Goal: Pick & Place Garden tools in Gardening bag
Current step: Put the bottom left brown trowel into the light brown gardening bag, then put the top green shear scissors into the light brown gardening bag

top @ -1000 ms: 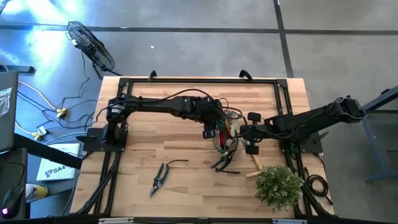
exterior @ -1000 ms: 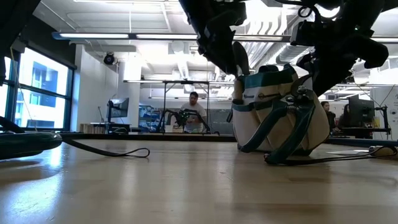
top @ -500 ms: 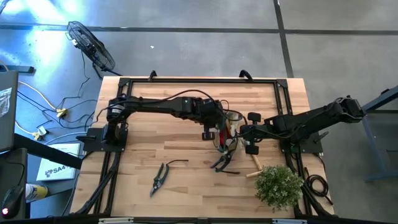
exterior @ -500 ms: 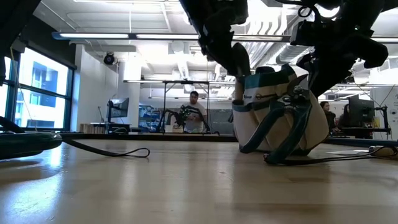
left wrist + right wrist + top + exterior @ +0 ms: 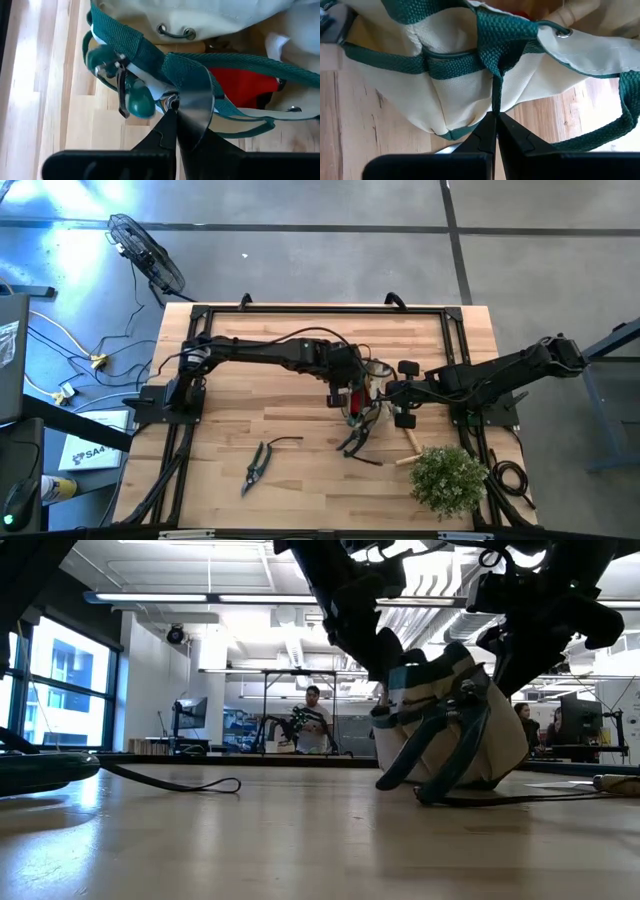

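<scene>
The gardening bag (image 5: 372, 383), pale fabric with green trim, stands tilted mid-table (image 5: 450, 730) between my two grippers. My left gripper (image 5: 351, 397) is shut at its rim on the table's left side. My right gripper (image 5: 393, 392) is shut on its opposite side. A red glove (image 5: 245, 85) shows inside the bag. Green-handled shears (image 5: 131, 92) sit against its outer wall. One pair of dark shears (image 5: 256, 465) lies flat on the near left of the table. Another pair (image 5: 356, 442) lies just near of the bag. A pale wooden handle (image 5: 410, 442) lies beside the plant. My left gripper pinches the bag's green webbing (image 5: 167, 70) at the rim between its shut fingers, slanting down from the table's left. A shiny metal blade (image 5: 196, 107) lies right against the fingertips; whether it is also in the pinch, I cannot tell. The bag leans over, its bottom on the table. My right gripper pinches a narrow green strap (image 5: 493, 92) that runs down the bag's pale outer wall, slanting down from the table's right. The strap stands edge-on between the two fingers. The bag's bottom rests on the table.
A bushy green plant (image 5: 447, 477) stands at the near right corner. A black frame (image 5: 320, 310) runs around the table's edges. Bare wood (image 5: 240, 410) lies left of the bag. A loop of dark strap (image 5: 205, 784) lies on the table in the low view.
My left gripper has come down onto the bag's rim and shut there. The bag has tipped from upright to a lean, with the rim on my left gripper's side lower than before. My right gripper has kept still.
</scene>
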Motion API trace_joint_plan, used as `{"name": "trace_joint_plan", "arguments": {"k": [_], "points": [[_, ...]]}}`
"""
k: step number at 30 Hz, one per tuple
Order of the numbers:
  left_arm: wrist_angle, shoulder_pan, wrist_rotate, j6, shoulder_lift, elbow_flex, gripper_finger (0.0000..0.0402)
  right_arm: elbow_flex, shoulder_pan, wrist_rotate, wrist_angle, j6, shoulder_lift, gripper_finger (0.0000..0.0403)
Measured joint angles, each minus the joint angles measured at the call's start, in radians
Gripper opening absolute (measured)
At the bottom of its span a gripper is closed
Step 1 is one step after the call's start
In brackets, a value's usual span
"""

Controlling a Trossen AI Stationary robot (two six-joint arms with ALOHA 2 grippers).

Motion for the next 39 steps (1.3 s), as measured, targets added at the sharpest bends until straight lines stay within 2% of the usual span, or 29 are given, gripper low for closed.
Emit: {"name": "trace_joint_plan", "arguments": {"k": [10,14,21,30,34,39], "points": [[-0.002,-0.001,-0.027,-0.009,0.001,0.0,0.0002,0.0,0.0,0.0,0.0,0.0,0.0,0.0003],[-0.01,-0.002,-0.028,-0.016,0.002,-0.001,0.0018,0.0,0.0,0.0,0.0,-0.002,0.0,0.0003],[-0.062,-0.001,-0.096,-0.072,0.006,0.039,0.0103,0.0,0.0,-0.01,0.0,-0.002,0.0,0.0003],[-0.129,-0.001,-0.092,-0.071,0.004,0.123,0.0239,0.0,0.0,-0.016,0.0,-0.002,0.0,0.0003],[-0.154,-0.001,-0.093,-0.06,0.004,0.173,0.027,0.0,0.0,-0.016,0.0,-0.002,0.0,0.0003],[-0.212,-0.001,-0.095,-0.042,0.004,0.26,0.0281,0.0,0.0,-0.016,0.0,-0.003,0.0,0.0003]]}}
